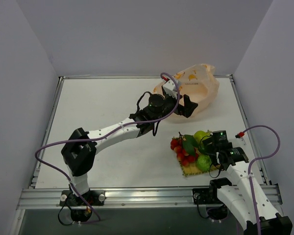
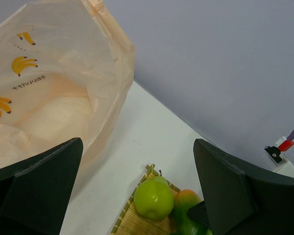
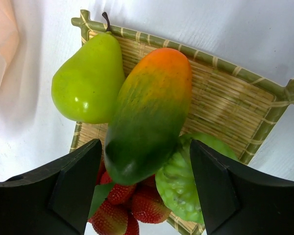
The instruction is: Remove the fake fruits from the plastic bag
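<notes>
The plastic bag (image 1: 196, 85) lies crumpled at the back of the table, pale peach with yellow banana prints; it fills the upper left of the left wrist view (image 2: 54, 88). All the fake fruits lie on a woven mat (image 1: 187, 170): a red berry bunch (image 3: 132, 205), a green-orange mango (image 3: 147, 112), a green pear (image 3: 88, 78) and a bumpy green fruit (image 3: 191, 181). My left gripper (image 1: 186, 105) is open and empty beside the bag's near edge. My right gripper (image 3: 144, 191) is open just above the fruits, its fingers either side of the mango's green end, touching nothing.
The square bamboo mat (image 3: 235, 107) lies at the front right, close to the right arm's base. Grey walls enclose the table on three sides. A small red and white part (image 1: 240, 133) sits by the right edge.
</notes>
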